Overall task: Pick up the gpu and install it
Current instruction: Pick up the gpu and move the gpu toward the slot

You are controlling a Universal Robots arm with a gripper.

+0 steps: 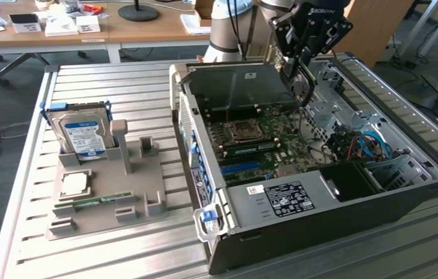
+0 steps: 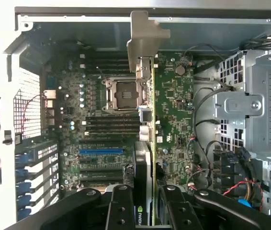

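We see the gripper [image 2: 148, 202] pinching the gpu [image 2: 144, 163] edge-on above the motherboard [image 2: 174, 105] in the open case [image 1: 343, 215]; cables [image 1: 366, 144] lie nearby; hard drive [image 1: 83, 136] at the exterior view's left.

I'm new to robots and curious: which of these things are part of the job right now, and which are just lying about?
In the job: black claw, gripping the flat green gpu card with black cooler and silver bracket; open black computer case.
Lying about: boxy hard drive with blue-white label; narrow green memory stick; grey plastic holder.
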